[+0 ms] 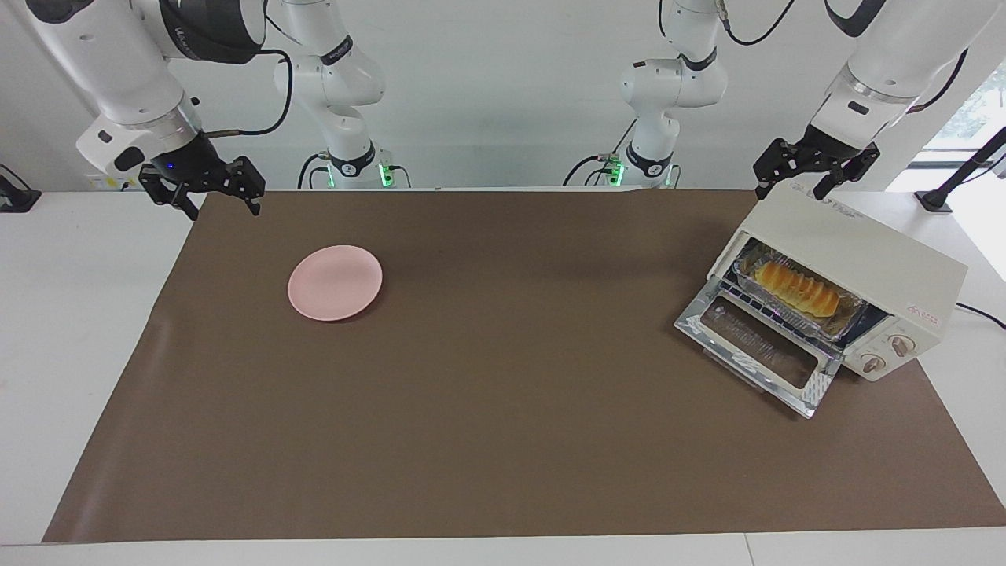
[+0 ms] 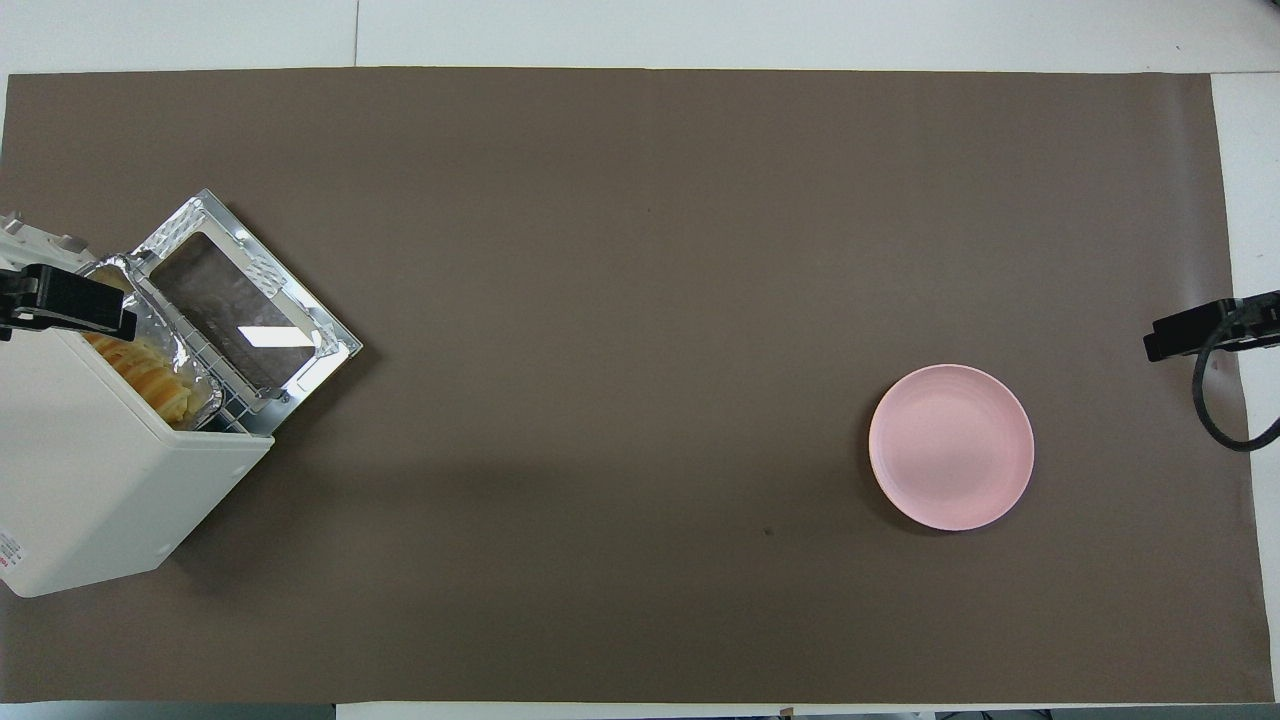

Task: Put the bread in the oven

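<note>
The cream-white oven (image 1: pixel 864 244) stands at the left arm's end of the table with its glass door (image 1: pixel 758 350) dropped open. The yellow-orange ridged bread (image 1: pixel 795 288) lies in a crinkled foil tray (image 1: pixel 841 321) on the wire rack inside the oven. The bread also shows in the overhead view (image 2: pixel 150 375), partly under the oven's top (image 2: pixel 100 480). My left gripper (image 1: pixel 792 189) is open and empty, up in the air over the oven's top; it shows in the overhead view (image 2: pixel 70 300) too. My right gripper (image 1: pixel 222 206) is open and empty, raised over the mat's edge at the right arm's end, and waits.
A round pink plate (image 1: pixel 335 282) lies empty on the brown mat (image 1: pixel 503 393) toward the right arm's end; it also shows in the overhead view (image 2: pixel 950 446). The oven's open door sticks out over the mat toward the table's middle.
</note>
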Tool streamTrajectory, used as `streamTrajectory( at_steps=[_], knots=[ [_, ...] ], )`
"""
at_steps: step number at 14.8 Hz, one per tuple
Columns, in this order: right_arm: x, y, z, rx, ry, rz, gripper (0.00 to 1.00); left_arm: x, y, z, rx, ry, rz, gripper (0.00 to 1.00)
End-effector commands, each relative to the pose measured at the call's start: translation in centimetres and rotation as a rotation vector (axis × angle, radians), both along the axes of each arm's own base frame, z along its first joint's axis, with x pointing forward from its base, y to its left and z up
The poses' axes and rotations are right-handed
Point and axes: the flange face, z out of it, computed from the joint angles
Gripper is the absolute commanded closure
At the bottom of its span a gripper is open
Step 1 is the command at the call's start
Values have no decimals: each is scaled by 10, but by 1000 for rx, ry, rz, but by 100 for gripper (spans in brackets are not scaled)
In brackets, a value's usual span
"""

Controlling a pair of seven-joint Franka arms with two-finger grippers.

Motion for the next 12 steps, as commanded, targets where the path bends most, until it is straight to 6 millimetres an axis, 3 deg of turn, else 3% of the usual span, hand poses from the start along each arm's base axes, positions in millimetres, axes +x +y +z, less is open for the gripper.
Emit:
streamTrajectory(
  at_steps=[1, 5, 8, 12],
  knots=[
    [-5, -1, 0, 2, 6, 15, 0, -10, -27, -25, 23, 5, -53, 0],
    [-5, -1, 0, 2, 6, 15, 0, -11, -26, -34, 21, 17, -54, 0],
    [-5, -1, 0, 2, 6, 15, 0, -6, -22, -23, 6, -12, -37, 0],
    [-5, -2, 0, 2, 6, 14, 0, -1, -17, -25, 9, -32, -24, 0]
  ],
)
